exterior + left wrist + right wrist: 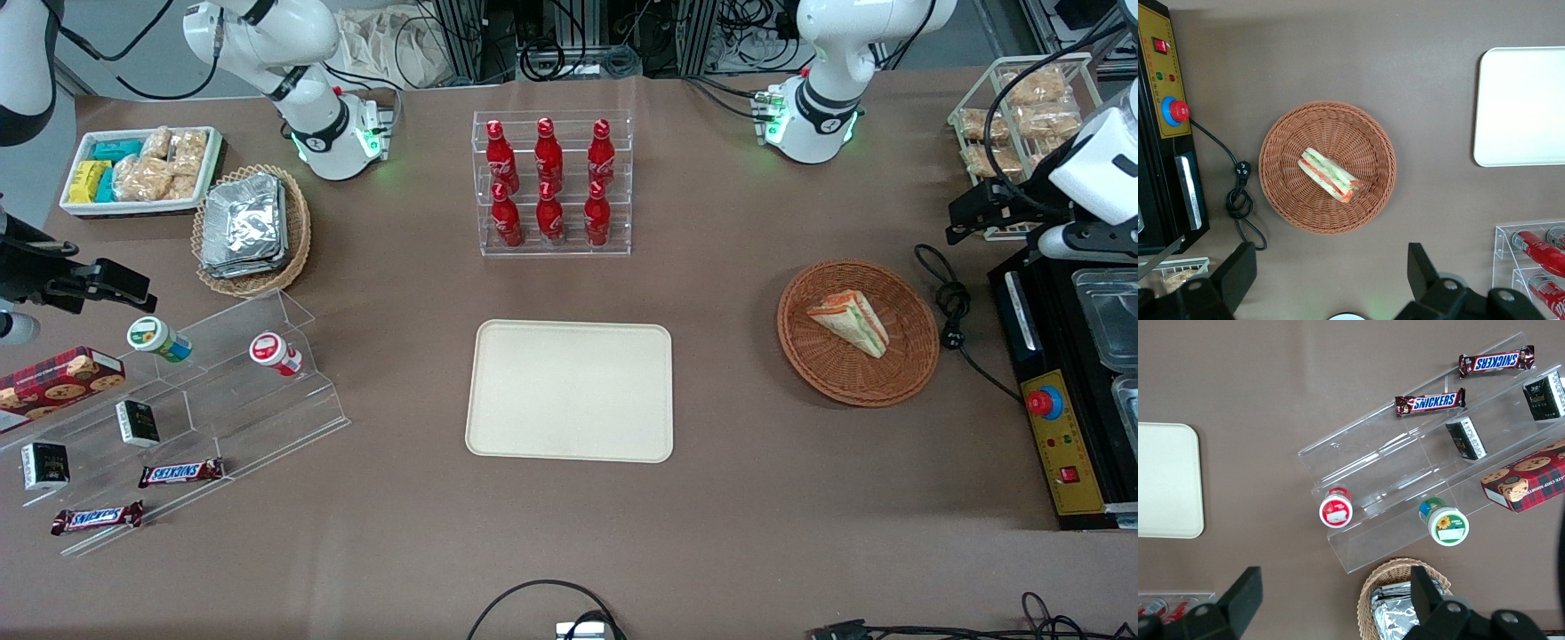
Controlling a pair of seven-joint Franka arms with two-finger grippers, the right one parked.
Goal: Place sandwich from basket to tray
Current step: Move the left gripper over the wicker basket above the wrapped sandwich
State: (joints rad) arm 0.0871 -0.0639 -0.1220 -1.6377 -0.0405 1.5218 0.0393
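The sandwich (851,322) lies in the wicker basket (910,362), tray (570,390) bare, while the hand (1328,277) hovers above, fingers (1238,270) spread apart.

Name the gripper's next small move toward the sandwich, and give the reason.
Probably lower the gripper toward the basket and centre it over the sandwich. The wrist view shows its fingers spread open, high above the table, with the sandwich untouched in the basket and the tray bare.

Candy bars (1430,403): "SNICKERS" in blue letters on two brown wrappers lying on the clear stepped rack (1405,460).
Gripper (1328,283): carries no readable text.
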